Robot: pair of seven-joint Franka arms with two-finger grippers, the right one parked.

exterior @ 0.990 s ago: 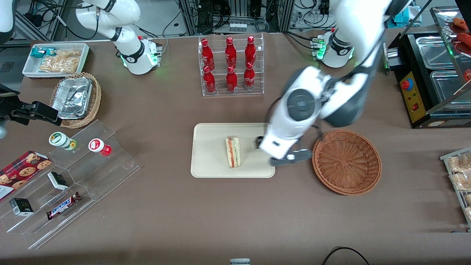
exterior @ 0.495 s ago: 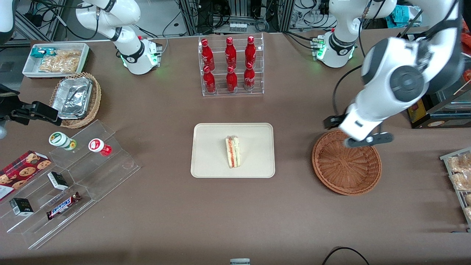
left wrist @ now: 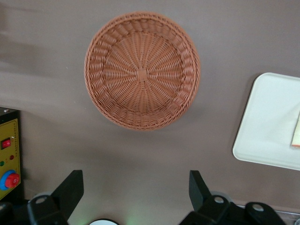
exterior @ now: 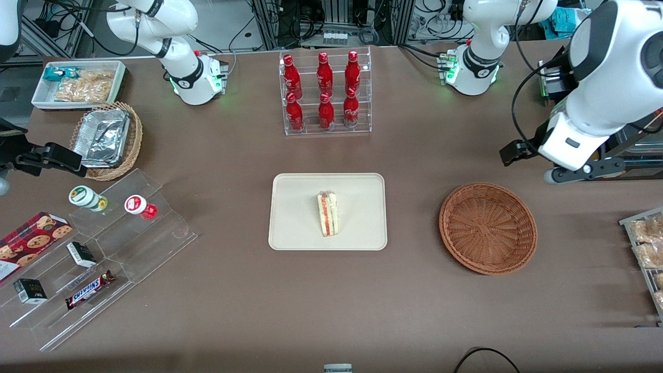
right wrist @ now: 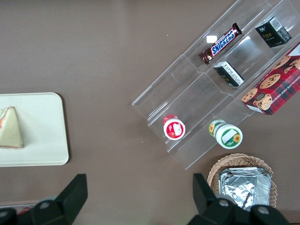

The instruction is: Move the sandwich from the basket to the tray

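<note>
The sandwich (exterior: 327,213), a pale wedge with a red and green stripe, lies on the cream tray (exterior: 295,228) at the middle of the table. A sliver of the sandwich (left wrist: 296,133) and a corner of the tray (left wrist: 267,122) show in the left wrist view. The reddish-brown basket (exterior: 487,228) stands beside the tray toward the working arm's end, with nothing in it (left wrist: 142,77). My gripper (exterior: 559,165) hangs high above the table, farther from the front camera than the basket. It is open (left wrist: 134,187), with only bare table between its fingers.
A black machine (exterior: 595,119) stands close beside the gripper. A rack of red bottles (exterior: 325,93) is farther back than the tray. A snack rack (exterior: 645,243) sits at the table edge. Toward the parked arm's end are an acrylic stand (exterior: 103,248) and a foil-tray basket (exterior: 106,140).
The arm swung away from the tray's edge, passed over the basket and rose toward the black machine. The sandwich stayed on the tray and the basket did not move.
</note>
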